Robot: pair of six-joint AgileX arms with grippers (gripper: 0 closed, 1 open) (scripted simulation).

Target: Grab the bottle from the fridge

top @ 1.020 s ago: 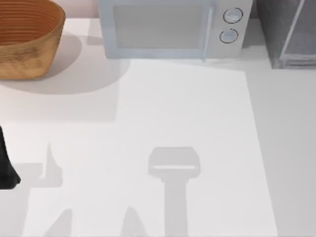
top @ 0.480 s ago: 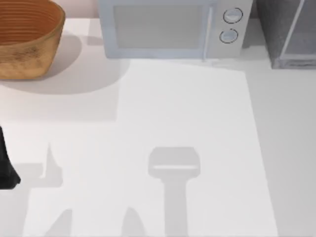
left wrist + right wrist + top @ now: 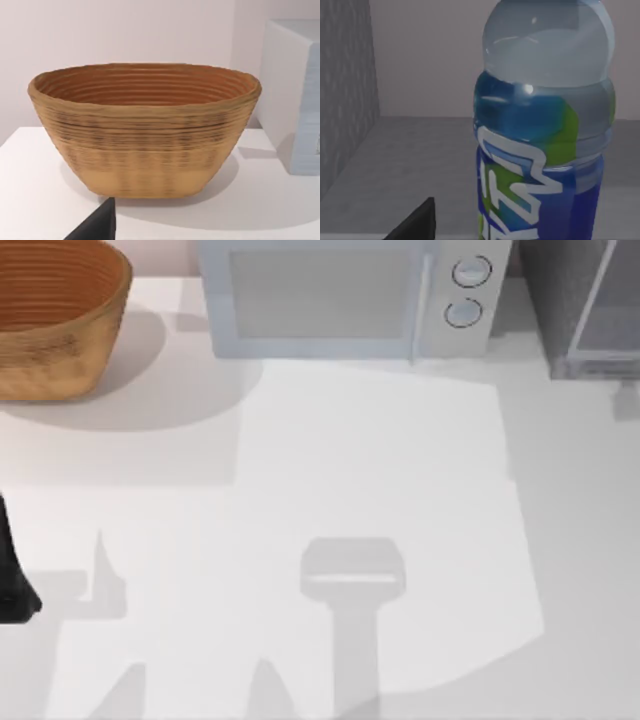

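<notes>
The fridge (image 3: 585,305) is the landmark here. It is a dark grey box at the far right corner of the white worktop (image 3: 380,460) in the top view. It has a pale grey frame on its see-through door.

The bottle (image 3: 545,145) stands upright inside a grey space in the right wrist view. A dark grey speckled wall (image 3: 345,90) is on one side of it and a flat grey floor is under it. This looks like the inside of the fridge. The bottle has a clear rounded top part. Lower down it has a blue and green label with white shapes. It is very close to the camera of the right arm. A small black piece of the right tool (image 3: 415,222) pokes in at the edge of that view, near the bottle. I cannot tell if the right tool is spread or pressed together.

Just beside the fridge, on its left, stands a pale blue-white microwave (image 3: 340,295) with 2 round knobs (image 3: 471,271). Much farther left of the fridge, past the microwave, sits a brown woven basket (image 3: 55,315).

The left arm (image 3: 12,570) is parked at the left edge of the worktop, well apart from the fridge. Its camera looks at the basket. I cannot tell how the left tool (image 3: 97,225) is set.
</notes>
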